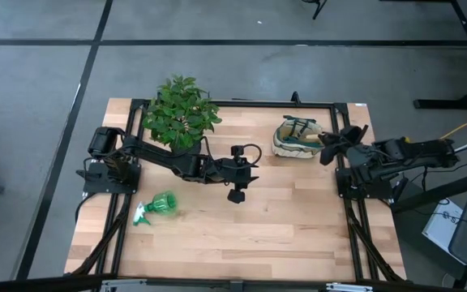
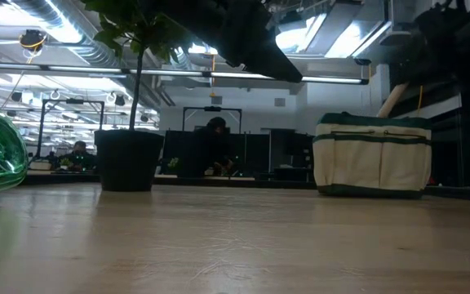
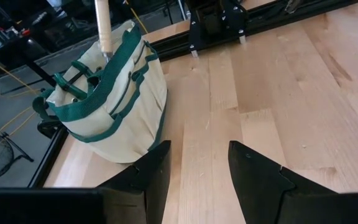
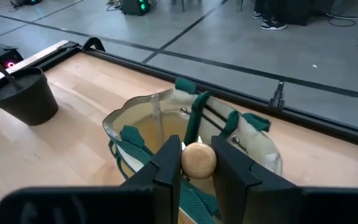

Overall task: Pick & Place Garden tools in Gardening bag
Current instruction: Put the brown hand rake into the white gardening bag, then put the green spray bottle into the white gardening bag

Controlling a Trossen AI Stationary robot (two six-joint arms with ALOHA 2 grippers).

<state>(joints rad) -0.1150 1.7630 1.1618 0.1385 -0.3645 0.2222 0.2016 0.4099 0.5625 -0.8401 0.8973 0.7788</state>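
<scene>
The cream gardening bag (image 1: 297,139) with green trim stands on its base at the table's far right; it also shows in the low view (image 2: 374,155) and the left wrist view (image 3: 117,106). My right gripper (image 1: 324,148) is over the bag, shut on a wooden tool handle (image 4: 197,160). The tool's head is hidden inside the bag. The green spray bottle (image 1: 156,207) lies on its side at the near left. My left gripper (image 1: 237,191) hangs open and empty above the table's middle, fingers toward the bag (image 3: 197,174). My right gripper pinches the rounded free end of the wooden handle (image 4: 199,155) between its two fingers. The fingers come from the table's right side, slanting down over the bag's open top (image 4: 142,124). The handle sticks up out of the bag, tilted (image 2: 392,100); its lower part is inside.
A leafy plant (image 1: 181,113) in a black pot (image 2: 127,159) stands at the far left of the table. Bare wood lies between my left gripper and the bag, and along the near edge. People sit in the room beyond the table.
</scene>
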